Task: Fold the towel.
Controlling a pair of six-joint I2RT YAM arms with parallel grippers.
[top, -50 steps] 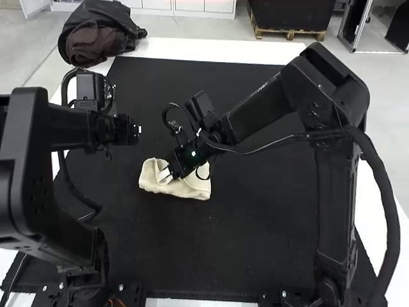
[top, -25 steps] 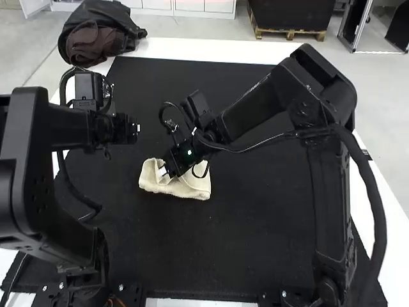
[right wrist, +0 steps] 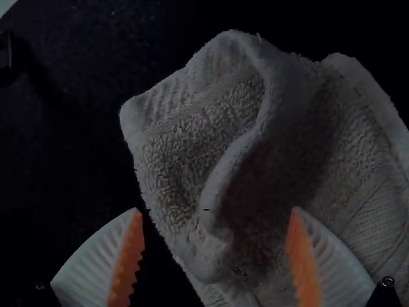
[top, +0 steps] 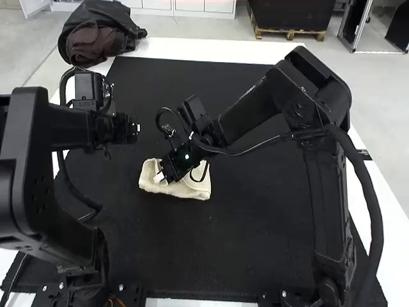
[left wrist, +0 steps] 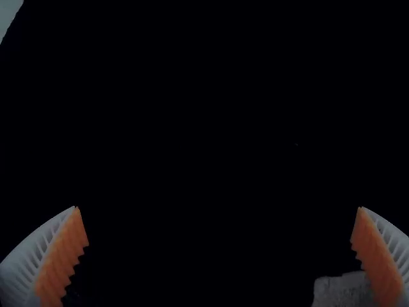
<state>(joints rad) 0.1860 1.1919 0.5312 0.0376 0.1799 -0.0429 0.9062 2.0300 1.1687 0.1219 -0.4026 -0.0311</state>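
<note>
We observe the left arm (top: 29, 185) bent, with the left gripper (top: 137, 128) pointing toward the middle and its ribbed fingers (left wrist: 62, 259) wide apart. We find the right arm (top: 326, 204) bent at a raised elbow (top: 319, 80), the right gripper (top: 160, 177) slanting downward, its orange-padded fingers (right wrist: 129, 259) likewise parted.

PLACE: likely robotics lab | left arm (top: 38, 173) + right arm (top: 329, 204) at white table (top: 211, 48) | black mat (top: 255, 236) on top

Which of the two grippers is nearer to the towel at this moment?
The right one. The right gripper is just above the towel, its open fingers pointing at the folded cloth. The left gripper hangs over the mat, off to the towel's left.
</note>
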